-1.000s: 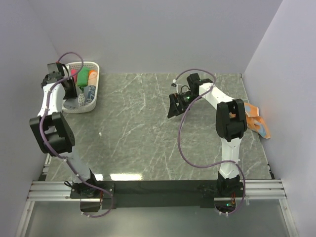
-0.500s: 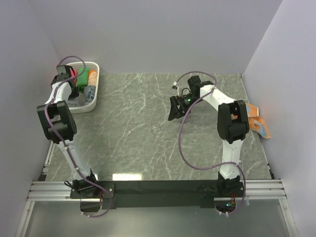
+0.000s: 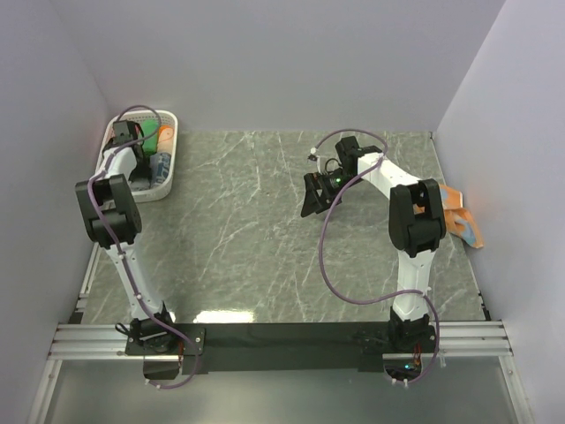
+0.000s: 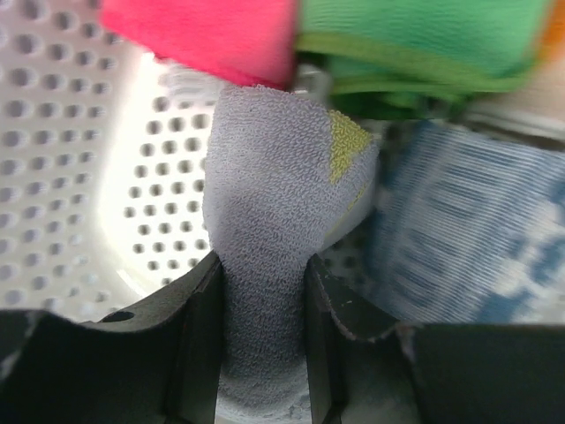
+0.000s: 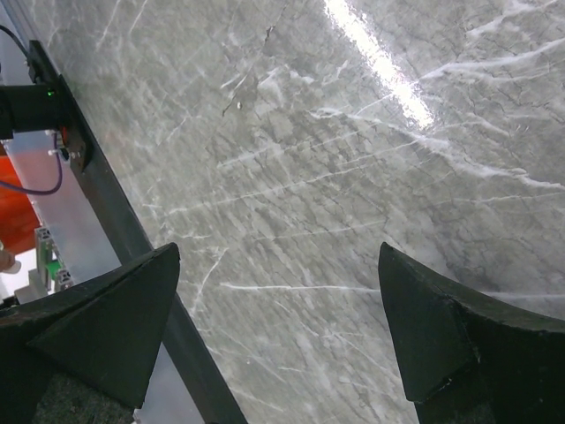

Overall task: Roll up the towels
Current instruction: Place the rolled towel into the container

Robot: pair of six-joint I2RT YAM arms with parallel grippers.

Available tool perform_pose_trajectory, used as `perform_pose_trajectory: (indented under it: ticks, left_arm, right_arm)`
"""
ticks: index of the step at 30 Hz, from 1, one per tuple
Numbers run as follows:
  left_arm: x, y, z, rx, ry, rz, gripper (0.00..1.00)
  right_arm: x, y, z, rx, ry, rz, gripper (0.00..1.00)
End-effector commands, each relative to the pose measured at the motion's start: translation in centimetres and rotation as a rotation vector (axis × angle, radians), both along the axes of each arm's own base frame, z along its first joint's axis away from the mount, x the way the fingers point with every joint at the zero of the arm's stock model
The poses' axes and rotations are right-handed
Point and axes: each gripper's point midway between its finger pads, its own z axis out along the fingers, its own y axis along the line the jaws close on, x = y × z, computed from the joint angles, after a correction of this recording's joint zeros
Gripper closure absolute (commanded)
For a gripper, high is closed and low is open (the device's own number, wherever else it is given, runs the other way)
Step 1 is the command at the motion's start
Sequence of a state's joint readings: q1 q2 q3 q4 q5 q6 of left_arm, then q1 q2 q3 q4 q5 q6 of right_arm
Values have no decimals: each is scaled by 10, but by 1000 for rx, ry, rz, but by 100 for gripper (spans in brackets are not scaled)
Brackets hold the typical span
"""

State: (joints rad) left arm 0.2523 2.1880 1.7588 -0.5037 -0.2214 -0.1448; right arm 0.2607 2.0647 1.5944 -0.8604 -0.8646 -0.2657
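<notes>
From the overhead view, the left arm reached into the white perforated basket [image 3: 150, 193] at the far left corner of the table [image 3: 265, 247], with the left hand [image 3: 134, 146] down among rolled towels, a green towel [image 3: 151, 136] and an orange towel [image 3: 166, 134] lying just beside it. The right hand [image 3: 315, 193] hung over the middle of the table, well apart from the flat orange towels [image 3: 461, 221] with light-blue marks at the right edge. In the left wrist view, the left hand [image 4: 262, 291] was clenched on a grey-blue towel [image 4: 265, 194], which was pinched between both fingers and rose from them into the basket, a pink-red towel [image 4: 203, 35] and the green towel above it and a blue-patterned towel [image 4: 459, 247] touching its right side. In the right wrist view, the right hand [image 5: 274, 336] was released, with its fingers [image 5: 97, 327] spread wide over bare marble and no towel between them.
</notes>
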Motion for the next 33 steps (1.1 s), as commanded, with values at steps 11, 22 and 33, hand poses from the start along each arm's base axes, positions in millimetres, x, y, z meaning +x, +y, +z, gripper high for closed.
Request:
perform_pose_trajectory:
  ticks: [11, 22, 33]
  left_arm:
    - [33, -31, 11, -152, -110, -4, 99]
    - [22, -36, -12, -205, -54, -39, 69]
    - [21, -32, 16, -169, -73, -60, 43]
  right_arm:
    - [-2, -1, 18, 22, -30, 1, 0]
    - [-3, 0, 16, 23, -21, 5, 0]
    - [1, 1, 18, 36, -23, 2, 0]
